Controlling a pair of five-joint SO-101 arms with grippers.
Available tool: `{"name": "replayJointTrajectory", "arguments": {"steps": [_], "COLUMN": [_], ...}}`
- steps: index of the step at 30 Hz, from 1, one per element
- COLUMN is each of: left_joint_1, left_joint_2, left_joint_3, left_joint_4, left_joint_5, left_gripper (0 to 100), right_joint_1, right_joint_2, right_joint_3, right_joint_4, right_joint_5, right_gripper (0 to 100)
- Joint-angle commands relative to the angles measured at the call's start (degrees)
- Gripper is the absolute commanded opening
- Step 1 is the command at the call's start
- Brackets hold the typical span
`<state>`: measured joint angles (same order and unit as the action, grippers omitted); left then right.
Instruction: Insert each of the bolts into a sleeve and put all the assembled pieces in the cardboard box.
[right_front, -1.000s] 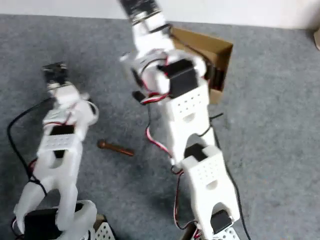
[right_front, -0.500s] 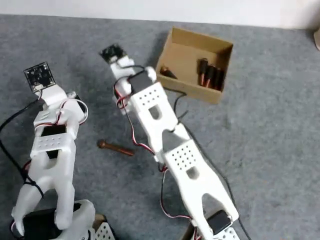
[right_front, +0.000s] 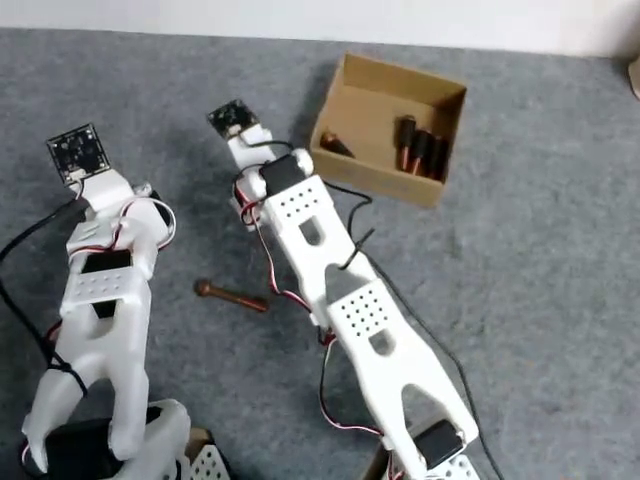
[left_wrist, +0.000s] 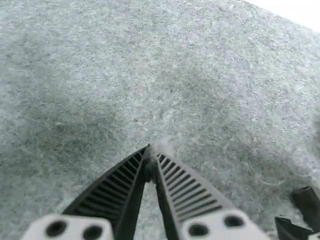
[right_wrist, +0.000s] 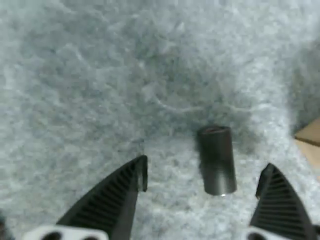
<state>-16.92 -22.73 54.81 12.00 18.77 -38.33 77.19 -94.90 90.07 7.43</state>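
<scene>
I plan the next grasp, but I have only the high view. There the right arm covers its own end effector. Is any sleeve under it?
Observer: Yes. The right wrist view shows a black sleeve on the mat, inside the open right end effector.
Operator: Is it standing or lying?
Observer: It looks to lie on its side, apart from both fingers.
Operator: And the other arm, does it hold something?
Observer: No. The left end effector is shut and empty, its tip over bare mat.
</scene>
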Motion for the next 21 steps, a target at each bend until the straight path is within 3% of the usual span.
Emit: {"name": "replayJointTrajectory", "arguments": {"steps": [1, 5, 10, 21], "left_joint_1": [-0.48, -0.48, -0.48, 0.4], "left_joint_2": [-0.75, -0.75, -0.66, -0.75], "left_joint_3": [-3.12, -3.12, -3.12, -3.21], "left_joint_4": [-1.14, -1.14, -1.14, -1.14], "left_joint_5": [0.35, 0.35, 0.35, 0.18], "left_gripper": [1, 1, 1, 1], "right_joint_1": [1.1, 1.8, 2.86, 1.8], "right_joint_2": [-4.62, -2.51, -1.45, 6.29], "right_joint_3": [-6.73, -6.9, -6.9, -6.73], "right_joint_4": [-1.8, -2.77, -3.56, -8.04], "right_joint_5": [-0.53, -0.62, -6.86, -6.95], "right_gripper": [31.5, 31.5, 31.5, 31.5]}}
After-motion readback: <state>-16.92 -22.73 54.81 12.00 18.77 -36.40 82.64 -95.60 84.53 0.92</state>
